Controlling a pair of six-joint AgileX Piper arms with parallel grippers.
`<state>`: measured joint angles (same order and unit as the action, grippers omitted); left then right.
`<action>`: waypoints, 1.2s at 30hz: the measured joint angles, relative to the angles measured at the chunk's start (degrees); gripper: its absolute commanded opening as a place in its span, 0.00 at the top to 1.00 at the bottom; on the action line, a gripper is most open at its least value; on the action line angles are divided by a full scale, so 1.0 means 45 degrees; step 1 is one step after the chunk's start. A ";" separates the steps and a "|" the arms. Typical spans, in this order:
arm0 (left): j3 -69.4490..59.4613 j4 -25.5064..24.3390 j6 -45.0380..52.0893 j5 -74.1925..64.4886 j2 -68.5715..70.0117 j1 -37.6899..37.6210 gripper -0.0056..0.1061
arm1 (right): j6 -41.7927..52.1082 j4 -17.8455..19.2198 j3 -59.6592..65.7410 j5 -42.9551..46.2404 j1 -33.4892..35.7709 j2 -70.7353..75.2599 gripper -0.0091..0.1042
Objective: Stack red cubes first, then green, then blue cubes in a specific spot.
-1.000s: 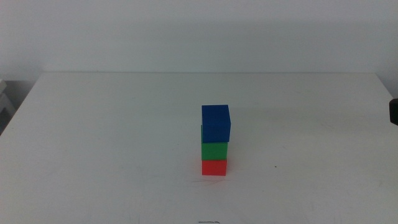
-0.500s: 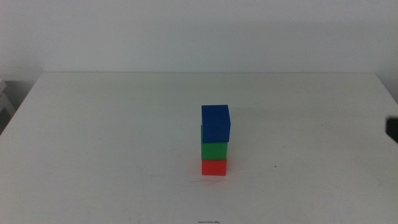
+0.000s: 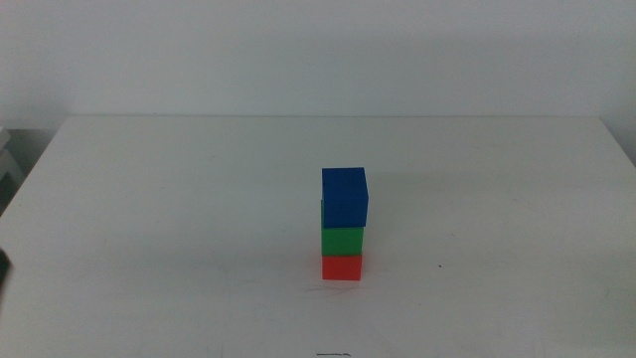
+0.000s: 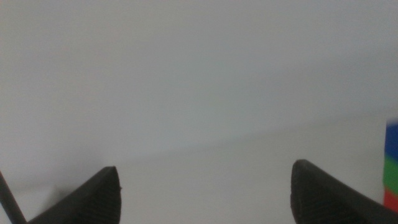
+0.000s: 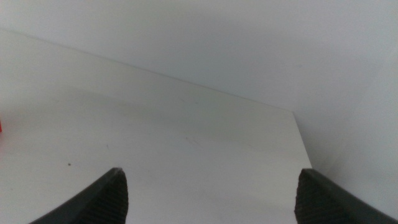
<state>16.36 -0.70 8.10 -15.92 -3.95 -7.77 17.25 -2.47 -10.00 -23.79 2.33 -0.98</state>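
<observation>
Three cubes stand stacked right of the table's middle: the red cube (image 3: 342, 268) on the white tabletop, the green cube (image 3: 343, 242) on it, the blue cube (image 3: 345, 197) on top, turned slightly. No gripper touches the stack. My left gripper (image 4: 205, 171) is open and holds nothing; its wrist view catches the stack at the picture's edge, blue (image 4: 392, 142) over green (image 4: 390, 171) over red (image 4: 392, 199). My right gripper (image 5: 211, 177) is also open and holds nothing, with a red sliver (image 5: 1, 126) at its view's edge.
The white table (image 3: 179, 199) ends at a pale wall behind. A dark sliver (image 3: 3, 267) shows at the left edge of the middle view. In the right wrist view the table's corner (image 5: 292, 113) is visible.
The dark piece of the right arm at the middle view's right edge sank lower and then left the picture. A dark sliver appeared at the left edge. The stack has not moved.
</observation>
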 measured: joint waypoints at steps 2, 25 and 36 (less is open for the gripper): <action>-0.0804 0.0155 0.0015 0.0123 0.0275 0.0000 0.11 | 0.0000 0.0000 0.0541 0.0260 -0.0004 0.0321 0.22; -0.4006 0.1606 0.0029 0.2896 0.0911 0.0000 0.11 | 0.0000 -0.0444 0.2574 0.2210 -0.0131 0.0354 0.22; -0.4009 0.1606 0.0044 0.2936 0.1037 0.0771 0.11 | 0.0000 -0.0458 0.2589 0.2210 -0.0131 0.0364 0.22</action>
<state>-1.68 6.53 8.30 -2.71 0.72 -4.31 17.25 -4.53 1.65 -13.85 1.74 0.66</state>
